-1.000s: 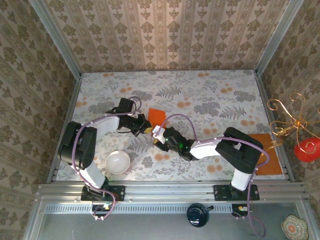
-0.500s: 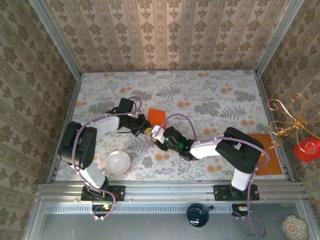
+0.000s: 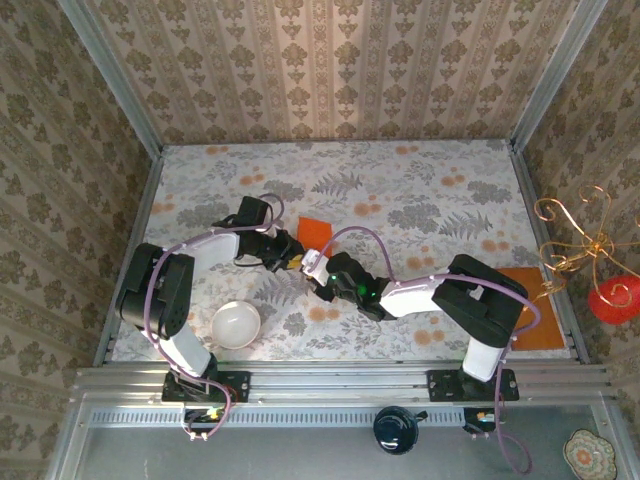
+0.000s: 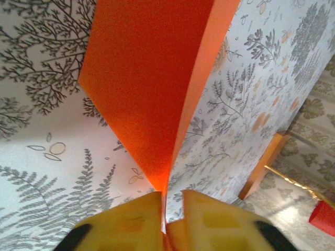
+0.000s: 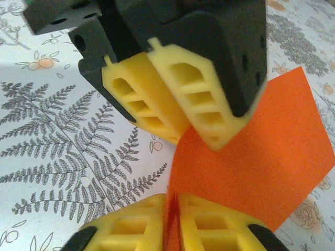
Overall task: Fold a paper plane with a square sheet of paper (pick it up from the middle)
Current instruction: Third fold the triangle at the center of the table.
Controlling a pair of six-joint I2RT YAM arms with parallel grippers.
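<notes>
Square sheet of paper [image 4: 152, 78]: bent double, surface [image 3: 450, 200] centre; plane unformed. Right claw [image 5: 170, 219] clamped on it; left claw [image 4: 170, 209] astride edge, not gripping.

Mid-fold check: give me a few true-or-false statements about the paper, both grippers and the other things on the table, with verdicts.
1. The right gripper pinches the paper; the left gripper's fingers are around it without pinching. True.
2. The paper lies flat on the table. False: it is bent into a V, with its crease at the left gripper.
3. The bowl sits by the left arm, apart from the paper. True.
4. The brownish rectangle lies under the paper. False: it lies at the table's right edge, beside the right arm.
</notes>
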